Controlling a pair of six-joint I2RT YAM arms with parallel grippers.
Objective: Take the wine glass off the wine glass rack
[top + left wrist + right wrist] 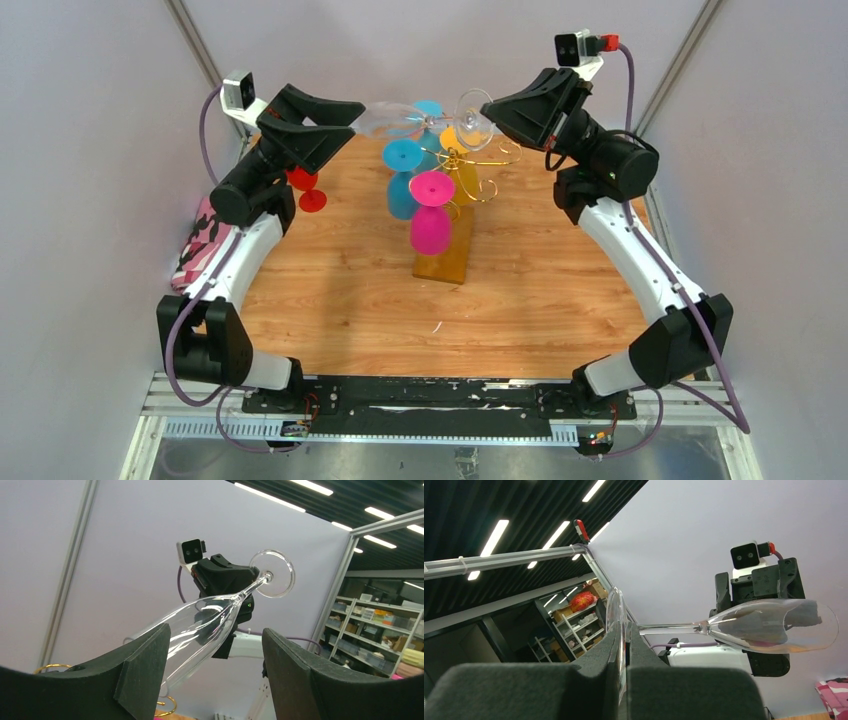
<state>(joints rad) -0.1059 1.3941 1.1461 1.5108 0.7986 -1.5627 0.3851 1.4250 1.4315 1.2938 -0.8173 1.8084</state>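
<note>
Clear wine glass [400,120] lying horizontal above wine glass rack [470,160], right tool [492,112] clamped on its foot, left tool [357,120] fingers apart around bowl, both arms raised, reaching inward over bench [330,300]

The wine glass rack [447,262] stands on the table [560,300], centred and toward the back, its base running front to back. Other glasses [432,215] hang from its arms on the left and front sides. Above the rack, the wine glass [400,120] lies sideways in the air, bowl to the left, foot to the right. The right gripper [485,112] pinches the foot. The left gripper [357,120] has a finger on either side of the bowl. Left of the rack, a small glass [305,190] sits on the table. A cloth [200,245] lies at the table's left edge.
</note>
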